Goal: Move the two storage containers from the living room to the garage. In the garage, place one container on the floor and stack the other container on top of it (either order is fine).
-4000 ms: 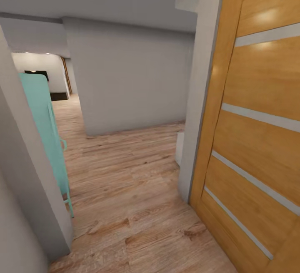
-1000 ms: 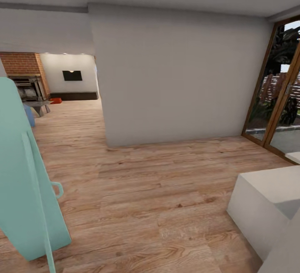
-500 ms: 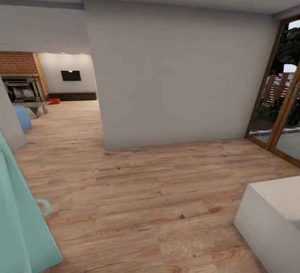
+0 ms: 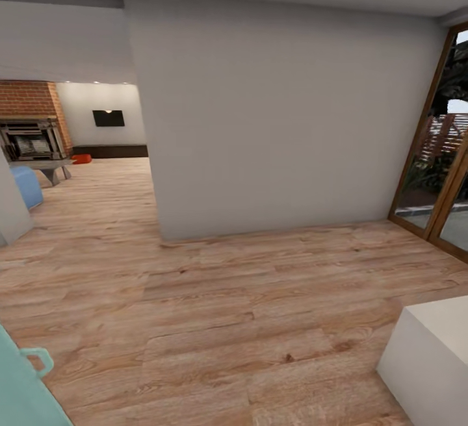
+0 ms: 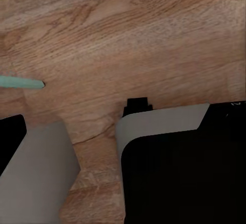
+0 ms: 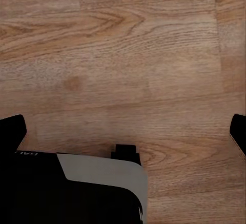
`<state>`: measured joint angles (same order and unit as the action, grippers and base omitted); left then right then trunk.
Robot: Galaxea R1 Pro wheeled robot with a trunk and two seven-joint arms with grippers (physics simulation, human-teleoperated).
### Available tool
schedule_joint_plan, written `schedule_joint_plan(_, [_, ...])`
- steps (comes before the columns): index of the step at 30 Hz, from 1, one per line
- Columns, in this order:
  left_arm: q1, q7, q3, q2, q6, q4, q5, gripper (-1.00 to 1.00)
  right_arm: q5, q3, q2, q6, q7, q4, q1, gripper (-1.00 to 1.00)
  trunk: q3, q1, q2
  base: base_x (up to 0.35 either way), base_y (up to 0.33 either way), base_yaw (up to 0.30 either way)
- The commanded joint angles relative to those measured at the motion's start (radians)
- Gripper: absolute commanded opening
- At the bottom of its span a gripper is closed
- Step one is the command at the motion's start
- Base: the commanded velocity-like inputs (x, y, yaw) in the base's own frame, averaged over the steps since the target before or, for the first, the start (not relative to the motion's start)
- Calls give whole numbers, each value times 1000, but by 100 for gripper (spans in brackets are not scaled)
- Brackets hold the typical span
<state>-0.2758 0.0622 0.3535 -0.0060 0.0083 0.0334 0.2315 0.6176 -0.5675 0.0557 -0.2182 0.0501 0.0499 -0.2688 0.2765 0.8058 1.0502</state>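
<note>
Forward the view has rolled: the teal door point(image 4: 23, 380) now sits at the lower left corner and the grey wall point(image 4: 273, 114) looms nearer. Both wrist views look down on plank floor point(image 6: 133, 55); left gripper point(image 5: 97, 147) fingers stand apart, right gripper point(image 6: 128, 126) fingertips spread wide. Open planks run left of the wall toward the brick fireplace point(image 4: 29, 121). One orange container point(image 4: 82, 158) lies by the dark cabinet point(image 4: 110, 151). A white block point(image 4: 429, 354) crowds the lower right.

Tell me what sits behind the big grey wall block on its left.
Past the grey wall block: brick fireplace, black TV, dark low cabinet, an orange-red container. The wall hides the rest of the room.
</note>
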Motion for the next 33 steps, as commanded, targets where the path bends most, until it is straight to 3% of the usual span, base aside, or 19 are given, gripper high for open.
schedule_joint_plan(1, [-1,2,9,-1,1,2,9,100,1,-6,1,-6,2,4,-2,100,1,1,1,340,0,0])
schedule_joint_plan(15, [0,2,9,-1,1,1,9,100,1,-6,1,-6,1,5,-2,100,3,1,1,340,0,10])
schedule_joint_plan(33, [-1,2,8,0,1,2,9,100,1,-6,0,-6,1,5,-1,100,25,1,1,340,0,155])
